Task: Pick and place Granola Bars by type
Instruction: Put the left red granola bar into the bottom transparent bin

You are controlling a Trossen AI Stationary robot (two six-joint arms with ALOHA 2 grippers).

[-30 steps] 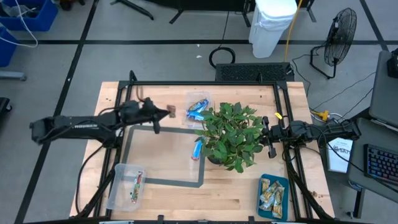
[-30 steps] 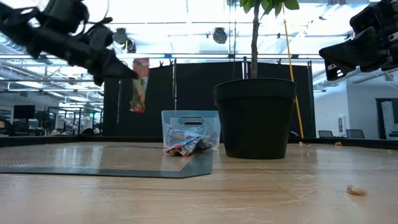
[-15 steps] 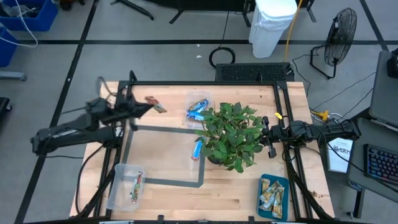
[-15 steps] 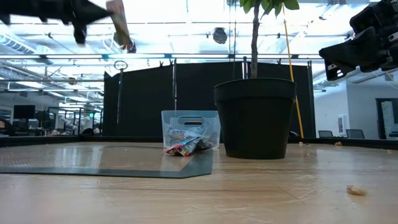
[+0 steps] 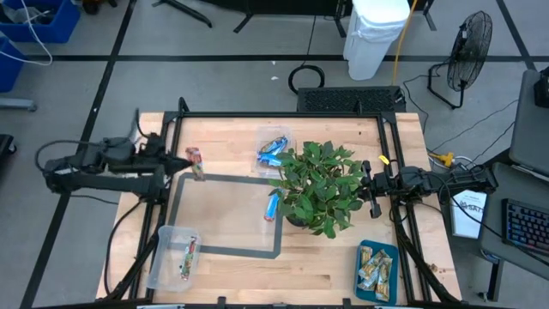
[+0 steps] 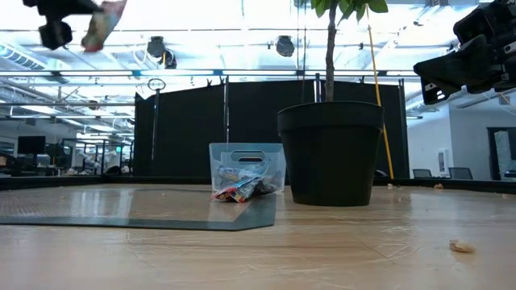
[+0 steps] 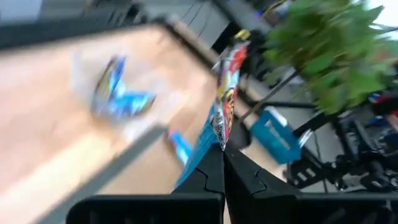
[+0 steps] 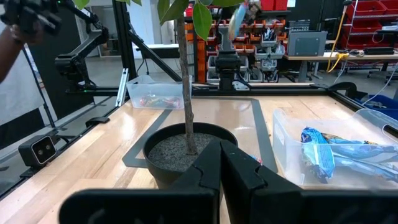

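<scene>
Fingers of the left gripper (image 5: 184,157) are clamped together on one end of a red-and-tan bar (image 5: 196,163), which hangs in the air above the table's (image 5: 343,266) left part, near the dark tape outline's (image 5: 225,251) far-left corner. Half a second ago the arm reached farther toward the table's back edge with the bar out beyond its tip; now it has drawn back toward the left edge and the bar sits closer in. From above, the bar's long axis runs roughly from the far side to the near side, slightly slanted; in the low view it shows high up, tilted (image 6: 103,21).

Below, a clear tub (image 5: 175,257) at the near-left corner holds one red-and-tan bar. A second tub (image 5: 273,151) at the back holds blue bars, and another blue bar (image 5: 272,206) lies on the table just left of the potted plant (image 5: 319,186). A teal tray (image 5: 377,268) at the near right holds green-and-beige bars.

The right gripper (image 5: 369,189) waits beside the plant, fingers together, empty, unmoved.
</scene>
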